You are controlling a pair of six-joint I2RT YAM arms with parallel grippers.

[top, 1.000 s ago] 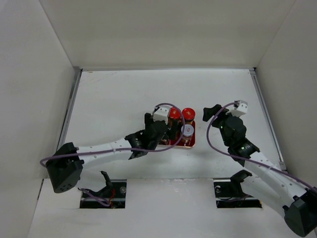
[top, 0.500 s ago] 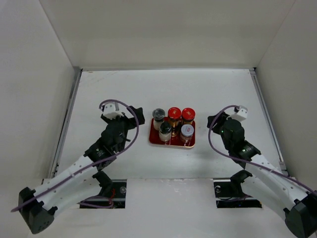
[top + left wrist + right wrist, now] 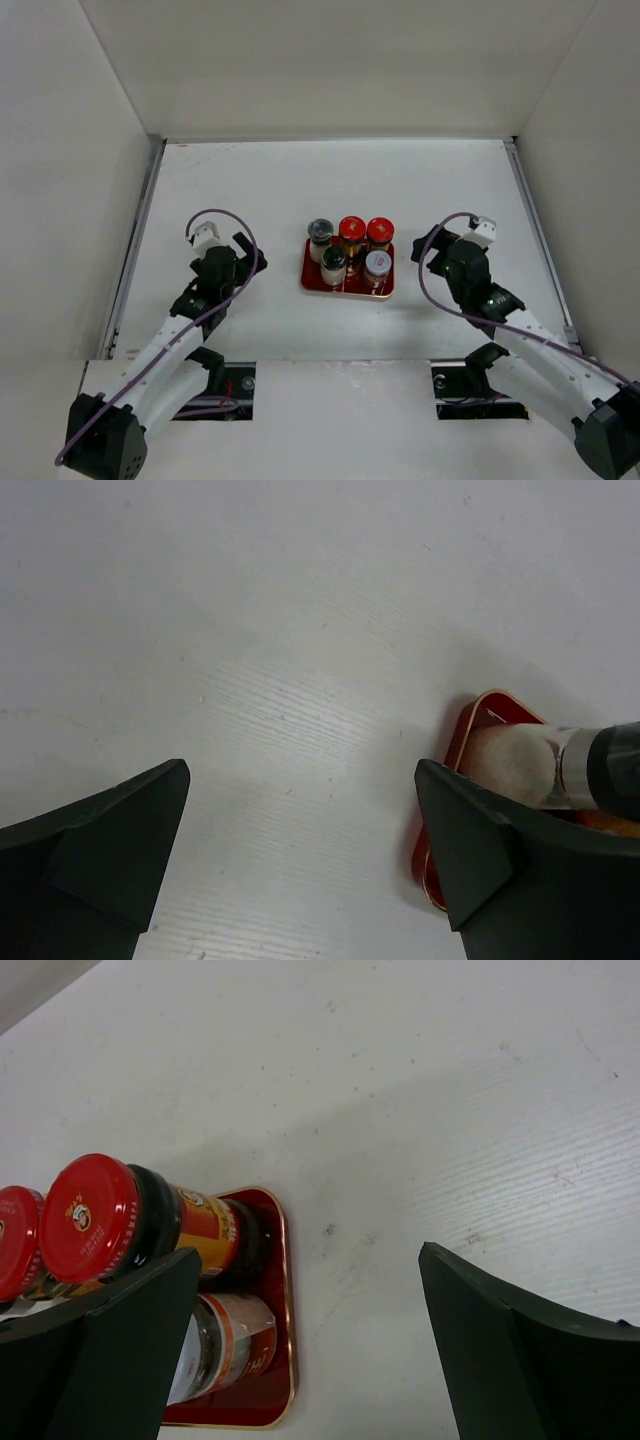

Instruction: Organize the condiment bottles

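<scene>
Five condiment bottles stand together on the red tray (image 3: 347,290) at mid-table. Two amber ones with red caps (image 3: 351,228) (image 3: 380,230) and the grey-capped one (image 3: 320,231) are at the back; the black-capped (image 3: 334,258) and silvery-white-capped (image 3: 377,263) ones are in front. My left gripper (image 3: 252,253) is open and empty, left of the tray and apart from it. My right gripper (image 3: 424,247) is open and empty, just right of the tray. The left wrist view shows the tray's corner (image 3: 470,720) and a pale bottle (image 3: 510,765). The right wrist view shows a red-capped bottle (image 3: 90,1217) and a labelled pale bottle (image 3: 235,1340).
White walls enclose the table on the left, back and right. A metal strip (image 3: 140,235) runs along the left edge and another (image 3: 540,235) along the right. Bare white tabletop (image 3: 330,180) lies behind the tray.
My left gripper has drawn back from the tray's left bottles, leftward and toward the near edge, leaving all five standing. My right gripper has shifted slightly nearer.
</scene>
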